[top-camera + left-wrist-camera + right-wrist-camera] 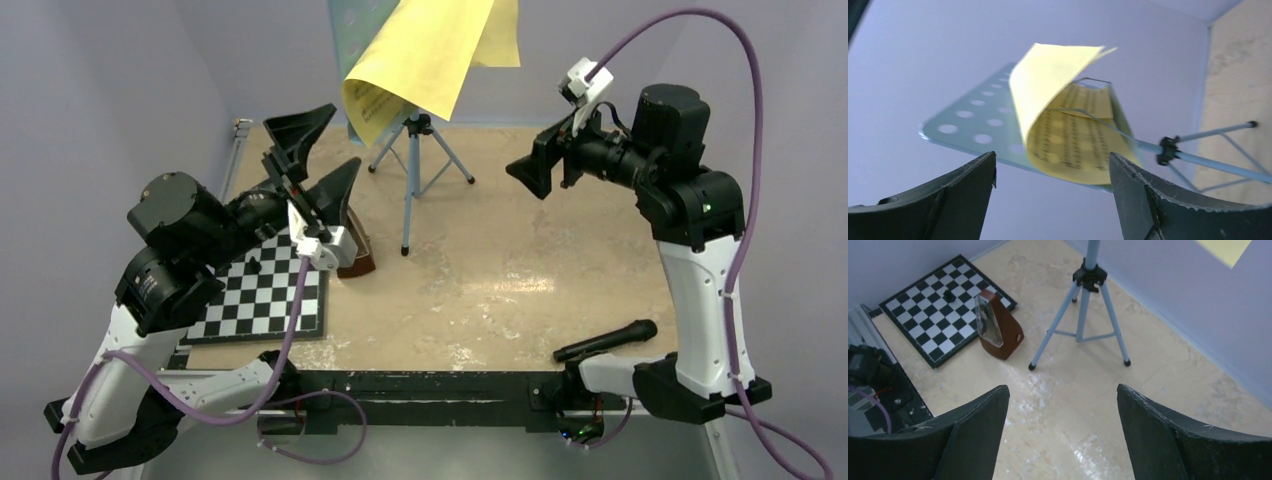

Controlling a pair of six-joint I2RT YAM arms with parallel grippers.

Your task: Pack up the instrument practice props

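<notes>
Lifting the yellow sheets (425,60) off the light-blue music stand (973,125) is judged to be the step in hand. The stand is set at the far edge of the table (520,270), with the sheets curled loosely over its punched desk. The left gripper (325,150) is pointed at them, jaws spread wide and empty. The right gripper (1063,405), likewise open and empty, is held well apart. The curled edge should be pinched squarely and drawn off gently, so that the thin tripod is not tipped. The metronome (997,327) is seen touching the chessboard (933,310).
</notes>
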